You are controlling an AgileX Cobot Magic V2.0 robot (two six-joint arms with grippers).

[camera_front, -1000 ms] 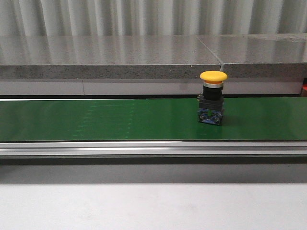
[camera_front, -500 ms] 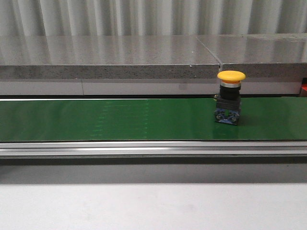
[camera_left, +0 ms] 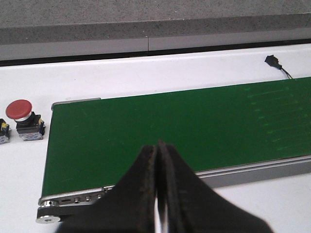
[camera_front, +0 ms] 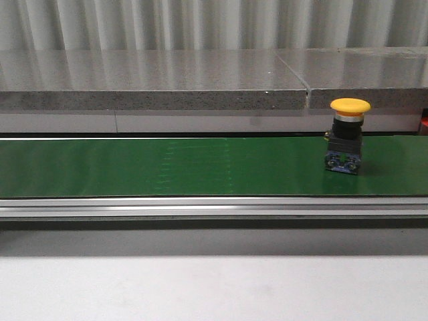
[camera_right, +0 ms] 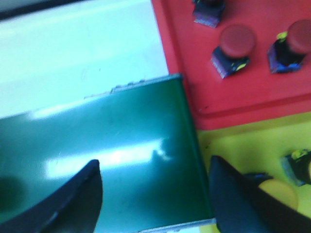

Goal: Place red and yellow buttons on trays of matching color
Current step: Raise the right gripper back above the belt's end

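Note:
A yellow button [camera_front: 349, 137] stands upright on the green belt [camera_front: 167, 167] near its right end in the front view. A red button [camera_left: 23, 118] rests on the white table beside the belt's other end in the left wrist view. My left gripper [camera_left: 158, 145] is shut and empty above the belt's near edge. My right gripper [camera_right: 154, 170] is open over the belt's end, next to the red tray [camera_right: 252, 97] and the yellow tray [camera_right: 243, 145]. Red buttons [camera_right: 233, 48] sit in the red tray. A yellow button [camera_right: 277, 191] lies in the yellow tray, partly behind a finger.
A grey stone ledge [camera_front: 154, 83] runs behind the belt. The belt's aluminium rail [camera_front: 200, 207] runs along its front. A small black cable end [camera_left: 273, 61] lies on the white table beyond the belt.
The yellow button has ridden the belt to the right, from about the middle-right toward the right end. Neither gripper shows in the earlier frames.

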